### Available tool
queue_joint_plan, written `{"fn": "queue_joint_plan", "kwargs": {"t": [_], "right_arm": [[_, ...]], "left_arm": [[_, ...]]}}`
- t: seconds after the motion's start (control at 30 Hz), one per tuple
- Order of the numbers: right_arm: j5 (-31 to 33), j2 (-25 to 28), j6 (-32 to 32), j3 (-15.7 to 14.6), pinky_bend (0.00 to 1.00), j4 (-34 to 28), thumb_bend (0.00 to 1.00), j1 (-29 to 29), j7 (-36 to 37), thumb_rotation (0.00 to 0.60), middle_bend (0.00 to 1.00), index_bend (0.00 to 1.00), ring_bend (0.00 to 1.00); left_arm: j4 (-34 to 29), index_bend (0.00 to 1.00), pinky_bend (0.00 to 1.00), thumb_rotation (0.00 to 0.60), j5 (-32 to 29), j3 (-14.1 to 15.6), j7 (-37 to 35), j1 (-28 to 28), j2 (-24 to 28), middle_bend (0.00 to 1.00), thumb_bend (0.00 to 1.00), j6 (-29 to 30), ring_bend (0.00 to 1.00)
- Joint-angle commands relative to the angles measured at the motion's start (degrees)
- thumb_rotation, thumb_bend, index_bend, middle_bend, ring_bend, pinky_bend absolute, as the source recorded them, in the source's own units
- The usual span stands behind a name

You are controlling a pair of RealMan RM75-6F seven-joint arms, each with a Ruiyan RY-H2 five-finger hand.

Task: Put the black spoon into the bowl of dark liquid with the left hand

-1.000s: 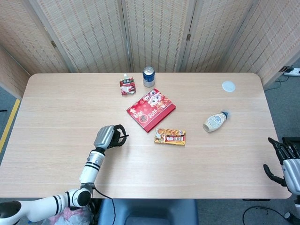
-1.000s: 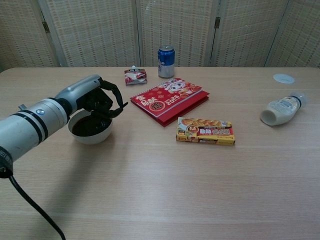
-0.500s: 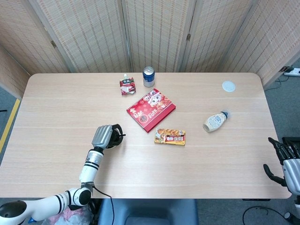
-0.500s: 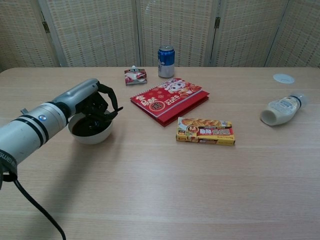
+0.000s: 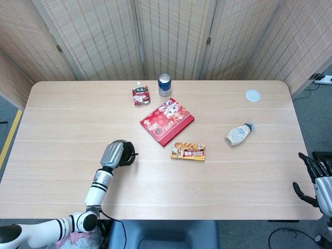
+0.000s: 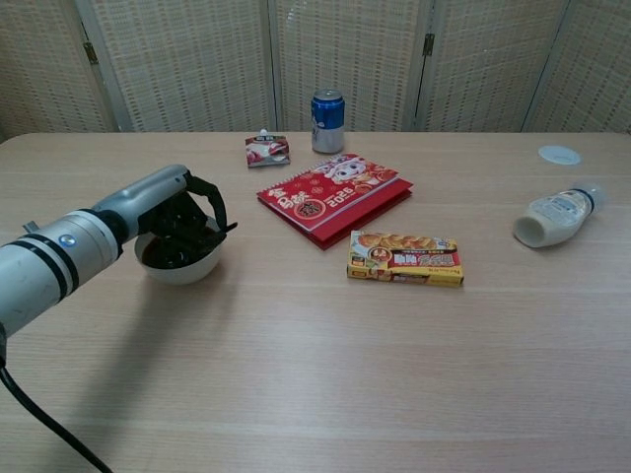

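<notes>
A pale wooden table [image 5: 72, 114] fills most of both views, backed by woven bamboo screens [image 5: 171, 36] along the top of the frame. Near the centre lies a red square notebook with cartoon figures [image 6: 334, 196], and just below it a flat yellow and red snack box [image 6: 405, 258]. At centre left of the chest view the silver and black left hand [image 6: 182, 212] hangs over a small white bowl of dark liquid [image 6: 180, 259], its fingers curled down into the bowl; they seem to be closed on the black spoon, but the dark fingers and dark liquid hide it, so I cannot tell for sure. At the right edge of the chest view a cream squeeze bottle [image 6: 556, 216] lies on its side. A blue drinks can [image 6: 327, 120] stands upright at top centre, a small red pouch [image 6: 267, 150] just to its left. A white round lid [image 6: 559, 154] sits at upper right. The right hand [image 5: 317, 182] hangs off the table at the lower right of the head view, fingers apart and holding nothing.
</notes>
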Motion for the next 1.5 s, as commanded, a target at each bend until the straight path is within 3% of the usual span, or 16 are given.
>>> {"fn": "queue_joint_plan", "kwargs": {"t": [0.03,0.5,1.07,1.5], "right_arm": [[0.0,0.0,0.1,0.0,0.12,0.0,0.31,-0.1,0.0,0.6,0.18,0.04,0.21],[0.2,0.0,0.2,0.0,0.12,0.2,0.31,-0.4,0.1,0.6,0.18,0.04,0.21],[-0.2,-0.3,0.0,0.0,0.12,0.7,0.31,-0.1,0.5,0.6,0.18,0.04,0.21],[0.2,-0.1,0.6,0.0,0.12,0.8,0.31,-0.7,0.9,0.6,0.18,0.04,0.21]], "left_arm": [[0.4,0.69,0.75,0.6,-0.6,-0.5,0.5,-0.7,-0.7,0.92,0.47,-0.6,0.85],[6.8,0.7,0.75,0.6,-4.0,-2.8,3.9,-3.4,-2.8,0.92,0.47,-2.1,0.85],[-1.6,0.7,0.75,0.6,-4.2,-0.3,3.9,-0.1,3.1,0.92,0.47,-2.0,0.85],[3.7,0.7,0.75,0.6,-5.9,-2.5,5.4,-4.0,-1.3,0.92,0.47,-3.5,0.85]]}}
